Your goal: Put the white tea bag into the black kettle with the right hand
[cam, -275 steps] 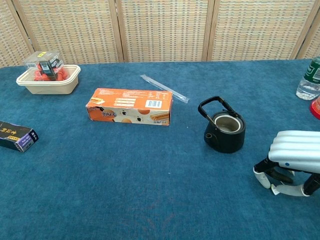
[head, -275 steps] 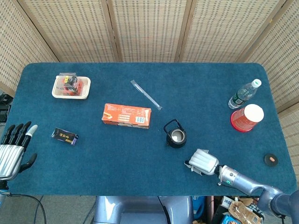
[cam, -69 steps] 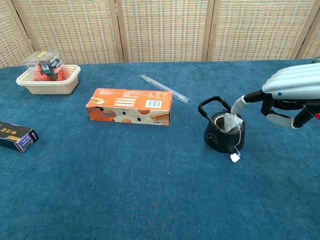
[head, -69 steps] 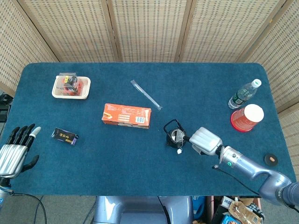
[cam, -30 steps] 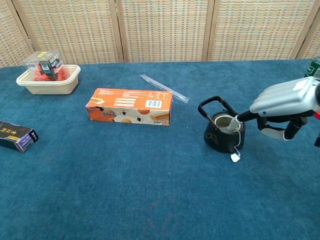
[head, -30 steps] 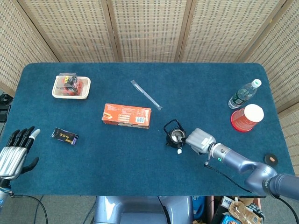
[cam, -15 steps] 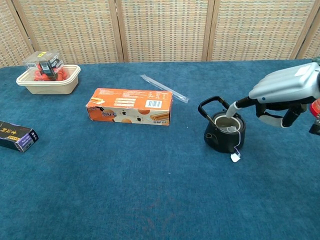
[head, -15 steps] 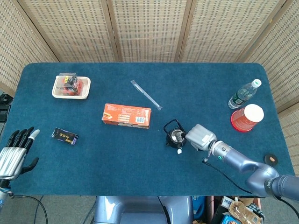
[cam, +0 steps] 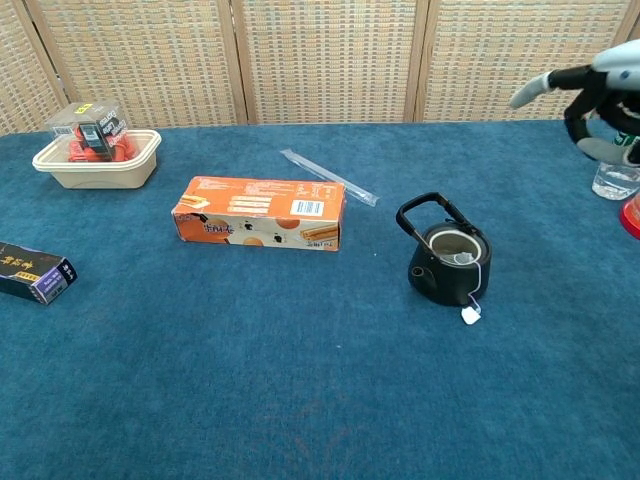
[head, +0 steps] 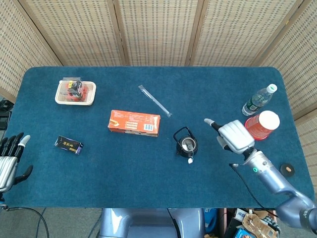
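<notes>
Inside the black kettle (cam: 449, 263): white tea bag (cam: 457, 258), its string draped over the rim, paper tag on the cloth just beside the base. Placement apparently done; nothing left but clearing away. Right hand (head: 234, 137) raised well apart from it, empty, fingers loosely spread. Left hand (head: 9, 161) off at the table edge, fingers apart, holding nothing. One kettle, one tea bag, two hands.

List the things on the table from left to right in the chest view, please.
Black box → tray → orange box → straw → kettle → water bottle
</notes>
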Action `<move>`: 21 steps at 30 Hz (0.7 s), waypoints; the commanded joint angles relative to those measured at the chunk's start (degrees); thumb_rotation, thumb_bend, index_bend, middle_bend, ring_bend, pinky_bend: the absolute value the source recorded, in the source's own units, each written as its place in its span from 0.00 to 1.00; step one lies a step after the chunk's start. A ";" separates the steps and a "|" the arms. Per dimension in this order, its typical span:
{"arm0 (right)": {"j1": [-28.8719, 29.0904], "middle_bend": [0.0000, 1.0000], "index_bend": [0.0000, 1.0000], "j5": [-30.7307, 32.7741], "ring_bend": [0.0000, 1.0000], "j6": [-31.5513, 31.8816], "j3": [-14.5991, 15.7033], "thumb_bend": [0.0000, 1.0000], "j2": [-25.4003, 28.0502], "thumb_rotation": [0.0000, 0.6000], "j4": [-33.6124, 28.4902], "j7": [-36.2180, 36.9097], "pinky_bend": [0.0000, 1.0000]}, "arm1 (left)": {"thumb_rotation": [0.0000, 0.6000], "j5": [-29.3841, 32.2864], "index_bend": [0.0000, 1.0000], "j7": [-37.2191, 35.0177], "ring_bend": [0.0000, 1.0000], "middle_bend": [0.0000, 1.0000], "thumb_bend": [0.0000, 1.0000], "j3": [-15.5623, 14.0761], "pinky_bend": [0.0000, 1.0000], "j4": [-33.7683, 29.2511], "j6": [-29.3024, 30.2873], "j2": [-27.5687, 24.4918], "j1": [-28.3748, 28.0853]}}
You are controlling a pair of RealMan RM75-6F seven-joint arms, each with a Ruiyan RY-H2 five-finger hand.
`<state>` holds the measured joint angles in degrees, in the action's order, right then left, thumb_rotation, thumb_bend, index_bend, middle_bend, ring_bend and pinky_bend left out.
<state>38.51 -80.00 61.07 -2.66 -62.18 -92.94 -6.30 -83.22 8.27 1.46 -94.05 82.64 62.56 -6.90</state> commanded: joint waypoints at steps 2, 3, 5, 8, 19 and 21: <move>-7.64 0.52 0.10 2.03 0.64 10.22 -1.18 0.54 -2.36 1.00 0.35 -1.65 0.90 | 1.00 0.24 0.02 0.04 0.00 0.00 0.37 0.46 0.00 -0.09 1.05 0.52 0.46; -8.82 0.49 0.09 2.60 0.60 11.54 -1.08 0.53 -2.65 1.00 0.14 -2.19 0.86 | 1.00 0.19 0.02 0.13 0.00 0.00 0.37 0.59 0.00 -0.22 1.41 0.66 0.56; -11.07 0.39 0.09 3.55 0.46 13.94 -0.87 0.51 -3.44 1.00 -0.42 -3.38 0.73 | 1.00 0.01 0.02 0.55 0.00 0.00 0.37 0.80 0.00 -0.26 2.40 1.19 0.89; -13.51 0.26 0.08 4.80 0.29 16.22 -0.57 0.51 -4.37 0.98 -0.93 -4.61 0.58 | 1.00 -0.23 0.02 1.43 0.00 0.00 0.37 0.91 0.00 -0.08 3.56 1.97 1.36; -20.93 0.08 0.00 5.70 0.01 23.72 0.38 0.51 -9.19 0.85 0.73 -5.53 0.25 | 1.00 -2.46 0.01 2.21 0.00 0.00 0.37 -0.22 0.00 0.83 5.96 4.32 2.86; -22.61 0.08 0.00 5.43 0.01 25.08 1.06 0.51 -10.28 0.84 1.59 -5.59 0.24 | 1.00 -3.59 0.01 2.26 0.00 0.00 0.37 -0.92 0.00 0.78 6.15 4.75 3.09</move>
<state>17.18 -74.36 85.13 -2.20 -71.44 -92.14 -11.92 -86.39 10.49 0.85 -93.27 88.65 67.09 -3.98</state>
